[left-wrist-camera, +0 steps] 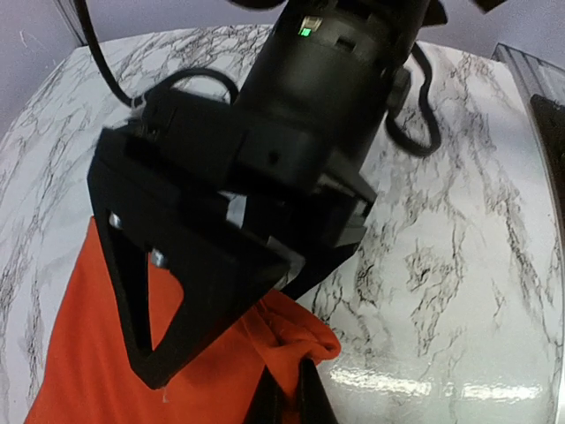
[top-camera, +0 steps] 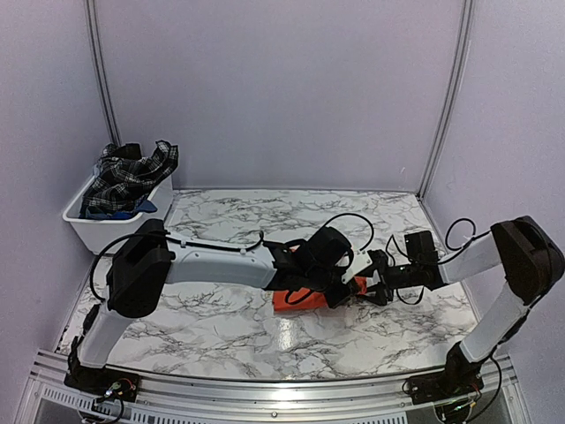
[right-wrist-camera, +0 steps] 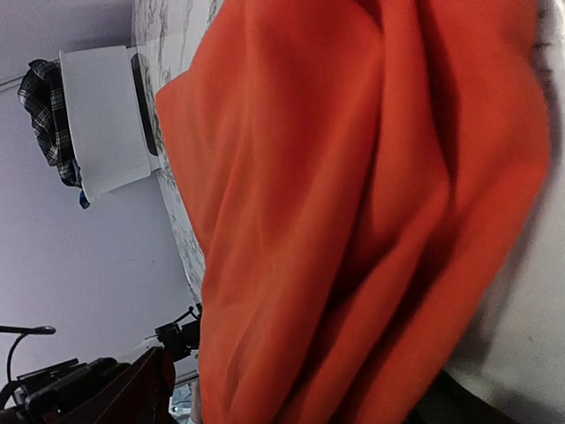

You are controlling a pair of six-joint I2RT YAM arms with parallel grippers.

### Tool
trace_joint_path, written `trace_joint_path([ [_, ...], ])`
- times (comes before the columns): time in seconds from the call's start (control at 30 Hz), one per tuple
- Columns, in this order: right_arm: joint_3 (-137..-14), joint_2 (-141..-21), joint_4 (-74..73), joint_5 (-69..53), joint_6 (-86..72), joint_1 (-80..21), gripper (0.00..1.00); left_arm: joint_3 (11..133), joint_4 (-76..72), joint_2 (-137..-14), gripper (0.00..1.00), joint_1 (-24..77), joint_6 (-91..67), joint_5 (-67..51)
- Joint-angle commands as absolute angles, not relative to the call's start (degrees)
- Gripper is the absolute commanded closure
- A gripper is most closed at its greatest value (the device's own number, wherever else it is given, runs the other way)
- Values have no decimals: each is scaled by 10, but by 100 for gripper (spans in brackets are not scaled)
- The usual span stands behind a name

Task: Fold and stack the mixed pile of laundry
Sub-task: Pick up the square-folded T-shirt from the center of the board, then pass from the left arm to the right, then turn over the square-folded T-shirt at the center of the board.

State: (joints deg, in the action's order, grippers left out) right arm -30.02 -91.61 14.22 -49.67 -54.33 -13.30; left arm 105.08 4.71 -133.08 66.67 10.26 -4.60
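Fabric from the orange T-shirt [top-camera: 287, 300] fills about half of the right wrist view in deep folds, so that camera shows almost nothing of its own fingers. From above, the shirt lies bunched on the marble bench [top-camera: 221, 331] near the middle. The two arms that meet over it cover most of it, and only a strip shows. The left hand [top-camera: 346, 287] and right hand [top-camera: 371, 288] sit tip to tip at the shirt's right end, too dark and crowded to separate. In the left wrist view the right hand's black body blocks the centre, and a peak of orange rises against its fingers. The left hand is clamped on the cloth, and the right hand's fingers are apart. The plaid piece [top-camera: 128, 175] hangs over the rim of the white bin [top-camera: 110, 234] at the far left corner. A bit of the blue piece [top-camera: 146, 208] shows beneath it, and the rest is buried.
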Motion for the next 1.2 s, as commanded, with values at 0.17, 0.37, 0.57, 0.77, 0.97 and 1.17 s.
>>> trace_joint_path([
  [0.17,-355,-982,147,-475,-563,-142,65,1040,-5,-1291,98,687,99,-71],
  [0.37,-451,-947,-128,-404,-378,-132,94,1018,29,-1239,51,678,37,-38],
  [0.57,-506,-912,-299,-347,-230,-96,100,944,77,-1147,1,649,-92,-3],
  [0.77,-574,-863,-432,-188,-120,-79,100,836,118,-1051,1,614,-185,32],
  [0.97,-649,-824,-512,9,-88,-64,100,721,138,-965,1,582,-200,22],
  [1.17,-751,-842,-583,207,-101,-63,100,677,186,-908,1,553,-171,21],
])
